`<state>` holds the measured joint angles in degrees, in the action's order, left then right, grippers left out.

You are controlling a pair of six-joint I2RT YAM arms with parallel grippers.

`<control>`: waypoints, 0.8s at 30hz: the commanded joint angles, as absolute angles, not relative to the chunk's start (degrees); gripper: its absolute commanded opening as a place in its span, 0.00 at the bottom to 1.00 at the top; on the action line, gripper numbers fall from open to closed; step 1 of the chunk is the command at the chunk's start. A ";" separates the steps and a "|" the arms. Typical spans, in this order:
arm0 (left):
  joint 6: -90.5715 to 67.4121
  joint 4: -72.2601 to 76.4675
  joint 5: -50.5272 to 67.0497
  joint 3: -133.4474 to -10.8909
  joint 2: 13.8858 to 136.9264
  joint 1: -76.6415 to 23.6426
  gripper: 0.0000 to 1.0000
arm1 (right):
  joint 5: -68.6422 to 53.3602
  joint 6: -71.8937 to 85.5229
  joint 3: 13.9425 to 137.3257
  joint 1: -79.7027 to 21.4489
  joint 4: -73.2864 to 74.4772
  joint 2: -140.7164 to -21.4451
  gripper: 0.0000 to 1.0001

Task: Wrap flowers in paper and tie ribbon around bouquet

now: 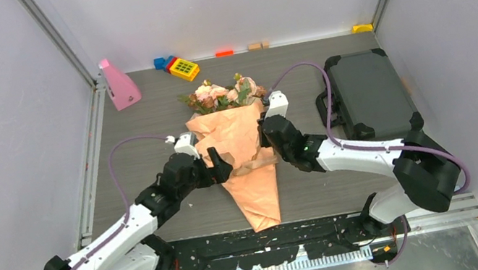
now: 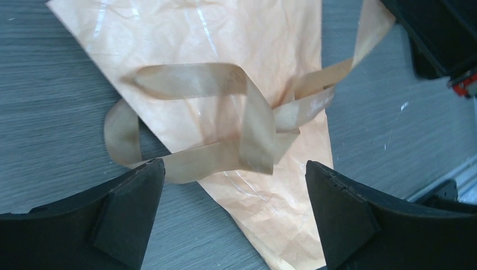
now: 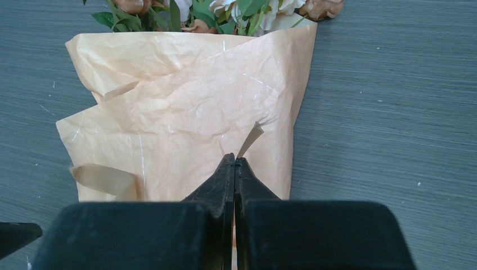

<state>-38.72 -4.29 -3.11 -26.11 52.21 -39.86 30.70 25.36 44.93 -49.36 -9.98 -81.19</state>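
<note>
The bouquet lies flat on the table, its pink flowers (image 1: 226, 94) at the far end and its peach paper (image 1: 254, 191) cone tapering toward me. The tan ribbon (image 1: 259, 163) crosses the cone's middle in loose loops (image 2: 191, 81). My left gripper (image 1: 225, 167) hovers at the cone's left edge, open, with nothing between its fingers (image 2: 135, 197); the ribbon loops lie just beyond them. My right gripper (image 3: 234, 160) is shut over the paper (image 3: 185, 101). A ribbon end (image 3: 251, 138) pokes out from between its tips.
A black case (image 1: 368, 91) lies to the right of the bouquet. A pink wedge-shaped object (image 1: 118, 85) and toy blocks (image 1: 185, 68) sit along the back wall. Grey walls enclose the table on three sides.
</note>
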 commanded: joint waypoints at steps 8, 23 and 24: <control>-43.20 -17.15 -7.08 -44.35 67.33 -39.29 0.90 | 29.00 24.41 43.86 -49.35 -15.56 -78.81 0.01; -39.81 -27.48 -0.30 -56.55 83.74 -39.46 0.67 | 29.18 25.09 42.51 -49.13 -16.25 -77.58 0.01; -39.77 -27.24 -0.27 -56.83 84.42 -39.46 0.64 | 29.19 25.00 42.44 -49.13 -16.30 -77.48 0.01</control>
